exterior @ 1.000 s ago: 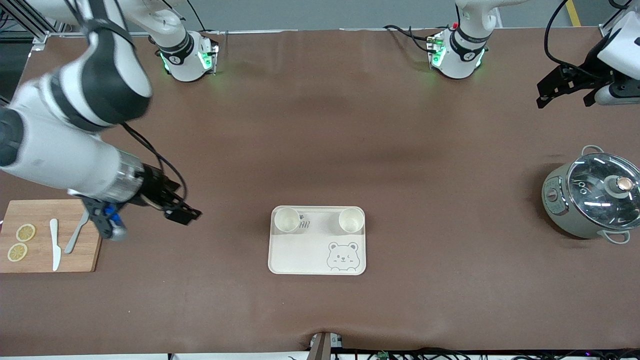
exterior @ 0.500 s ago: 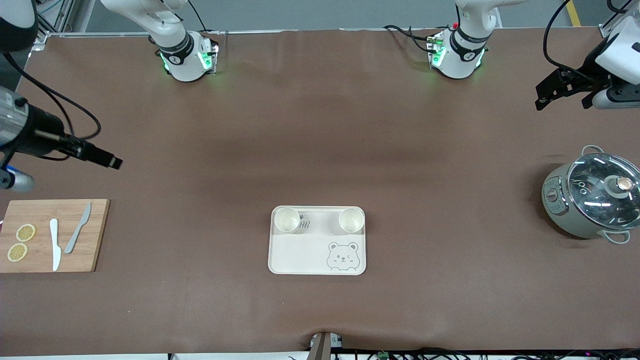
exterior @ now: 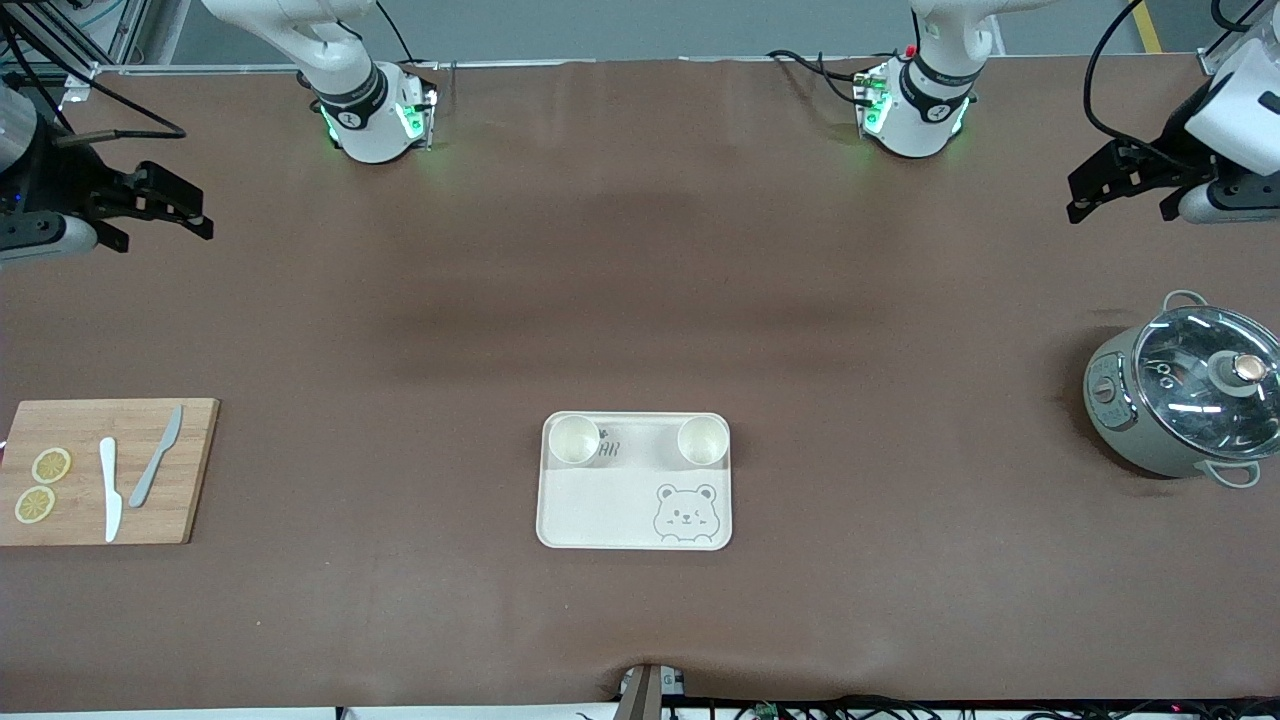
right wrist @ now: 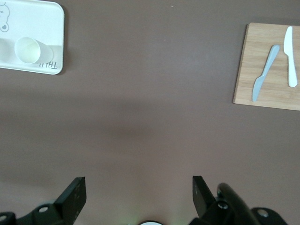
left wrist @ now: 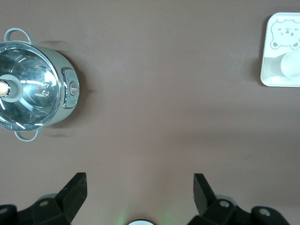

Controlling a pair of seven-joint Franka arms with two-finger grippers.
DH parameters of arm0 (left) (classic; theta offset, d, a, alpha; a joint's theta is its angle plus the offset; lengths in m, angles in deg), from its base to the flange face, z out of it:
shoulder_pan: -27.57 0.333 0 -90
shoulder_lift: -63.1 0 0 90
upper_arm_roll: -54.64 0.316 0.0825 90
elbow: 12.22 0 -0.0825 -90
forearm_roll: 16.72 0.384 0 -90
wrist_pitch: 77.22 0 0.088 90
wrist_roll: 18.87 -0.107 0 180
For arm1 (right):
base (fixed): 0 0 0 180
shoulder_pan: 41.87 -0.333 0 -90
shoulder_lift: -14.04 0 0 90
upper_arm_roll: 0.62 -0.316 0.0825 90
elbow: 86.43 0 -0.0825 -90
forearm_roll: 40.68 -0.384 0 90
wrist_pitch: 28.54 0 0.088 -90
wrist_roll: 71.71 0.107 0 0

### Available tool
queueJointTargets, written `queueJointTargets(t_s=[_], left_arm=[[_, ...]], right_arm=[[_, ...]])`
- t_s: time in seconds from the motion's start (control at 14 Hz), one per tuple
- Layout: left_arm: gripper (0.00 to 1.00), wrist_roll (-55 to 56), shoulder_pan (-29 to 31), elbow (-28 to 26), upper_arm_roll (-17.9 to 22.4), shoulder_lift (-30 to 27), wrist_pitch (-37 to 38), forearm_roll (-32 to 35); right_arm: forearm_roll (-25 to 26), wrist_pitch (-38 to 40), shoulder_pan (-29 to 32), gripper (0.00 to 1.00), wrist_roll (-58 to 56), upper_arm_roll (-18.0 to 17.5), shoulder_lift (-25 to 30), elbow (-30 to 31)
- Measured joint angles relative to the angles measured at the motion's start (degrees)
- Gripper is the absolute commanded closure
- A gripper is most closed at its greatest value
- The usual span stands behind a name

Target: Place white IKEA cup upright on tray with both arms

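Observation:
The cream tray [exterior: 610,510] with a bear drawing lies near the middle of the table. Two white cups stand upright on its edge farthest from the front camera, one [exterior: 574,441] toward the right arm's end, one [exterior: 702,441] toward the left arm's end. My right gripper [exterior: 160,215] hangs open and empty over bare table at its own end; its wrist view shows the tray [right wrist: 42,18] and one cup [right wrist: 28,49] well away from the gripper [right wrist: 139,187]. My left gripper [exterior: 1120,205] is open and empty over its end, [left wrist: 139,185] far from the tray [left wrist: 272,75] and cup [left wrist: 290,65].
A wooden cutting board [exterior: 100,470] with two knives and lemon slices lies at the right arm's end [right wrist: 267,65]. A grey-green pot with a glass lid [exterior: 1185,395] stands at the left arm's end [left wrist: 33,91]. Brown table surface lies between them.
The right arm has pulled back from beside the cutting board, up and toward its own end of the table. The left gripper barely shifted. The cups and tray have not moved.

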Motion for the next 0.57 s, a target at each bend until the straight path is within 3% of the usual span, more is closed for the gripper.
queueJointTargets(t_s=[0.57], left_arm=[[0.0, 0.32, 0.71, 2.01, -1.05, 1.29, 0.16, 0.43]], right_arm=[[1.71, -1.42, 3.39, 0.0, -1.33, -0.01, -1.12, -1.97]])
